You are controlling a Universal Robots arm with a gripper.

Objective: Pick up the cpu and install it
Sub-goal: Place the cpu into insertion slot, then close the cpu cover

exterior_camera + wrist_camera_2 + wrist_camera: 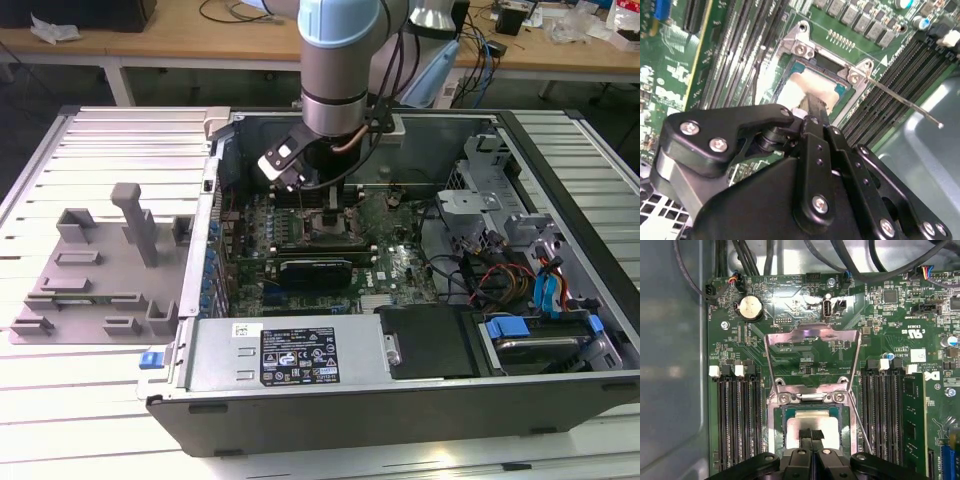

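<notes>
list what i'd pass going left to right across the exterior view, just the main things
grey plastic fixture → gripper, down inside the open computer case → flat black panel by the case's near wall → drive with blue tabs

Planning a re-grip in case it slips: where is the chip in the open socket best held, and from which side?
Probably by two opposite edges of the chip, straight down from above. It lies flat inside the socket frame, with memory slots flanking it and the raised lid at one end, so sideways approaches look blocked. The pincer hangs over its middle.
</notes>
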